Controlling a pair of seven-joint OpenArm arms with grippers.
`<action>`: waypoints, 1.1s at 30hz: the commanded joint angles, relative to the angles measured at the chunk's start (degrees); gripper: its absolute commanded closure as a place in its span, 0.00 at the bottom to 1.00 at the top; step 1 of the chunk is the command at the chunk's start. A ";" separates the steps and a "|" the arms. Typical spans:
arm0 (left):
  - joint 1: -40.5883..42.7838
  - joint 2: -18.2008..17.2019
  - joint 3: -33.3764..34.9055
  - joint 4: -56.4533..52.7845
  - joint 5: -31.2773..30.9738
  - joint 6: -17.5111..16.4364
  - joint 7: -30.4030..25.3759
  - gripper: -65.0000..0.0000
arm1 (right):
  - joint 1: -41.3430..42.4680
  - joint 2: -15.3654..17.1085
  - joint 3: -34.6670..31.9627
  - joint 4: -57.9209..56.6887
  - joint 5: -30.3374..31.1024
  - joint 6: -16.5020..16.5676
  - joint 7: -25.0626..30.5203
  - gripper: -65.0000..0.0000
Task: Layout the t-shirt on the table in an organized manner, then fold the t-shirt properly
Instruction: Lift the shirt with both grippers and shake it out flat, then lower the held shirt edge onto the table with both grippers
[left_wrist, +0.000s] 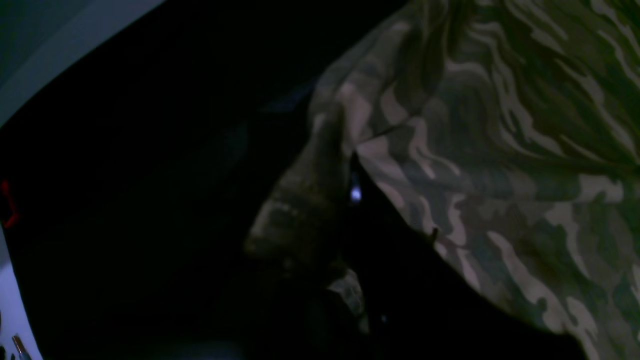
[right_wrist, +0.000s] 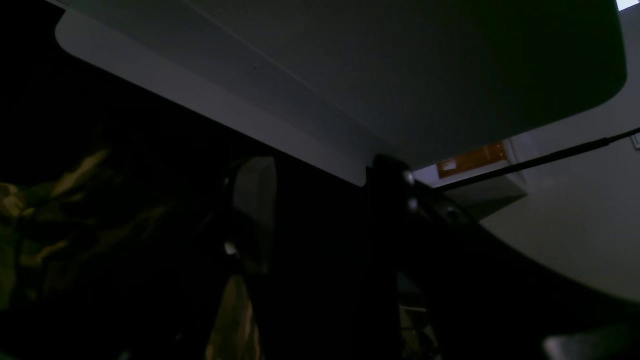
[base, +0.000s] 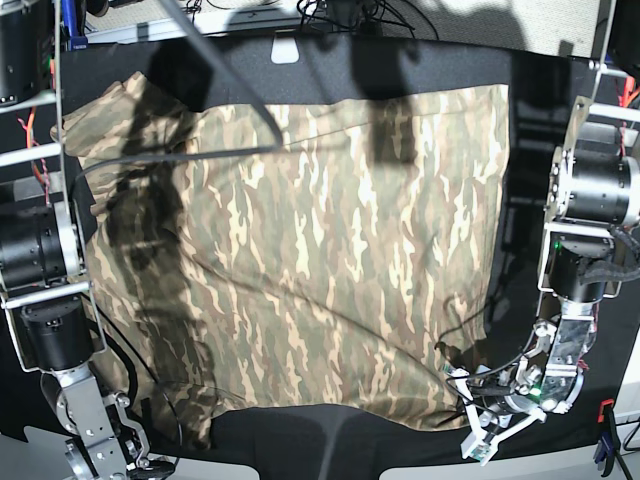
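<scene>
Left gripper (base: 470, 415) pinched t-shirt (base: 330, 250) hem corner to flatten it on table (base: 330, 445); right gripper (base: 135, 455) state indeterminate.

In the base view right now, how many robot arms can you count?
2. The left arm rises at the picture's right edge, the right arm at its left edge, flanking the camouflage t-shirt. Neither is hidden, though the frame cuts off parts of both.

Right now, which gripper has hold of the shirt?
The left gripper: it is shut on a near edge of the shirt. The right gripper has its jaws apart, with no cloth between them.
</scene>
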 joint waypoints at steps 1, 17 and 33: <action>-2.64 -0.31 -0.26 0.94 -0.28 0.48 -1.64 1.00 | 2.84 0.31 0.31 0.90 -0.61 -1.03 1.16 0.54; -2.67 -0.33 -0.26 0.94 5.73 0.50 -14.25 1.00 | 2.99 -0.35 0.31 0.92 5.81 -1.05 -11.87 0.54; -2.64 -1.68 -0.26 0.94 10.36 4.72 -23.71 0.60 | 2.82 -0.37 0.31 0.92 8.39 -0.74 -13.03 0.54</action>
